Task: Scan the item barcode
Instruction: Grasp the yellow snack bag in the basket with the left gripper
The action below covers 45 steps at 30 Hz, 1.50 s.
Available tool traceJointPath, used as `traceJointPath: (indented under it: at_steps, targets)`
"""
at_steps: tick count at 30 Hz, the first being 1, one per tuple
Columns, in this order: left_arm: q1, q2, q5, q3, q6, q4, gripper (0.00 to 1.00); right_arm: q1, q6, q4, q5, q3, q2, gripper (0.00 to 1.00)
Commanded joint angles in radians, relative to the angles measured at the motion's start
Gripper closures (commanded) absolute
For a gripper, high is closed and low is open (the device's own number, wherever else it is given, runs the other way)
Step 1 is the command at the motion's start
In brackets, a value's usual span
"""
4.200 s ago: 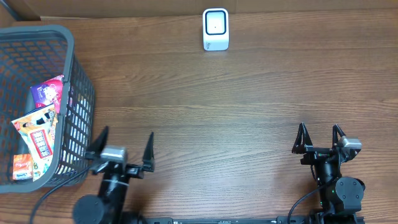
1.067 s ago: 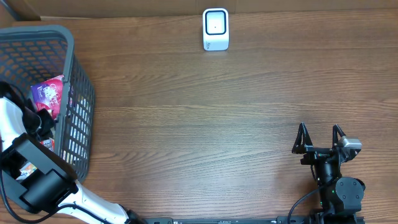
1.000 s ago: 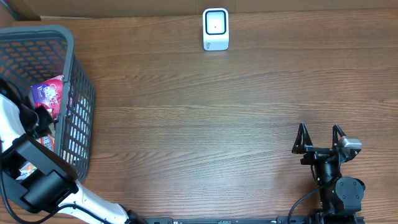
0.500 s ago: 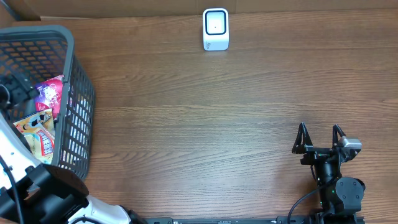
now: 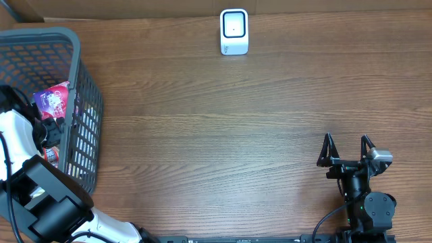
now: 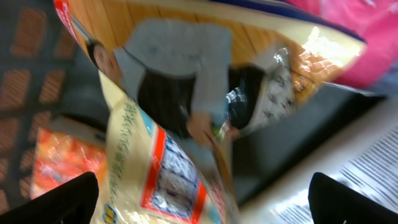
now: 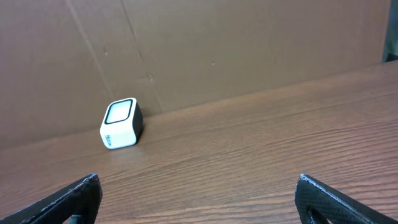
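My left gripper [image 5: 47, 128] is down inside the grey basket [image 5: 91, 142], and the white arm hides most of what lies there. In the left wrist view the left gripper [image 6: 205, 208] stands open. Both dark fingertips [image 6: 65, 199] sit at the frame's lower corners. A yellow-orange snack bag with a cartoon figure [image 6: 168, 130] lies blurred just under them. A pink-purple packet [image 5: 52, 100] lies beside it. The white barcode scanner [image 5: 234, 32] stands at the table's far edge. My right gripper [image 5: 346, 150] rests open over bare wood near the front right.
A small orange packet [image 6: 59, 158] lies at the basket's bottom, left of the snack bag. A brown cardboard wall [image 7: 217, 43] runs behind the scanner [image 7: 121, 123]. Wooden table [image 5: 223, 135] stretches between basket and right arm.
The left arm has gone from the table's front into the basket. In the last second it came back down over the yellow bag. The right arm stayed still.
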Motion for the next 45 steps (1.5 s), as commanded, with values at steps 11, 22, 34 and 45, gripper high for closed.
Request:
traceJointPath:
  at_steps: [11,22,34,45]
  targets:
    - [0.002,0.095,-0.119,-0.175,0.113,0.256,0.00,-0.003,-0.001,0.007,-0.001,-0.010,-0.010,0.00]
    - [0.011,0.301,-0.137,-0.175,0.038,0.276,0.96,-0.003,-0.001,0.007,-0.001,-0.010,-0.010,0.00]
    - [-0.058,0.186,0.041,0.078,-0.063,0.071,0.96,-0.003,-0.001,0.007,-0.001,-0.010,-0.010,0.00]
    - [-0.179,-0.055,0.098,0.678,-0.101,-0.261,0.96,-0.003,-0.001,0.007,-0.001,-0.010,-0.010,0.00]
